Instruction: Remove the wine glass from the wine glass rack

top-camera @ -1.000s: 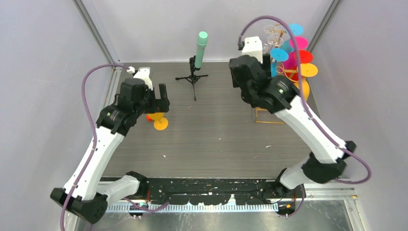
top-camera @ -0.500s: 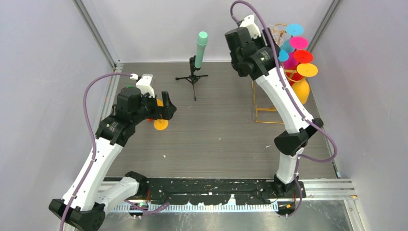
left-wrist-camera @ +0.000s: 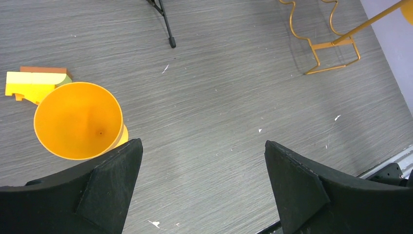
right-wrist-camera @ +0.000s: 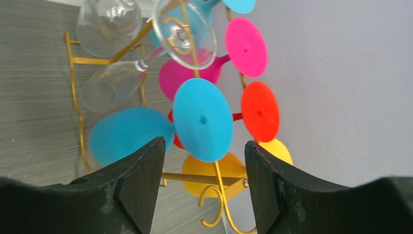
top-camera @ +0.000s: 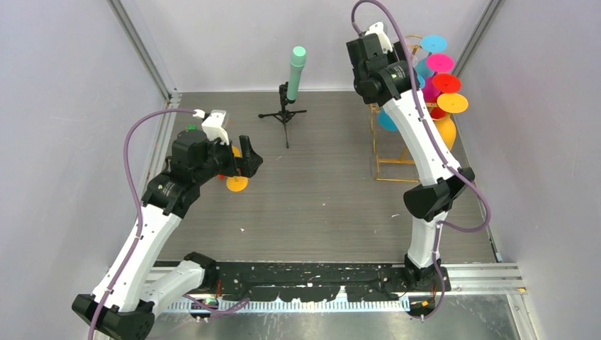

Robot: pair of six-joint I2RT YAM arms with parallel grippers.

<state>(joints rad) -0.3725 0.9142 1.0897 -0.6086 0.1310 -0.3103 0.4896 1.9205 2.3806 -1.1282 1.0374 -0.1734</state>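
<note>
The left hand (left-wrist-camera: 202,161) is held wide open and empty well above the counter (left-wrist-camera: 234,87), well to the left of the wine glass rack (right-wrist-camera: 199,179). An upright orange glass (left-wrist-camera: 78,122) is seen just beside its finger. Farther back, the right hand (right-wrist-camera: 202,146) is raised near the rack's top, spread open, with nothing gripped. The blue wine glass (right-wrist-camera: 202,119) hangs on the rack just ahead. Pink (right-wrist-camera: 246,46), red (right-wrist-camera: 260,111) and clear (right-wrist-camera: 185,34) glasses hang beyond.
</note>
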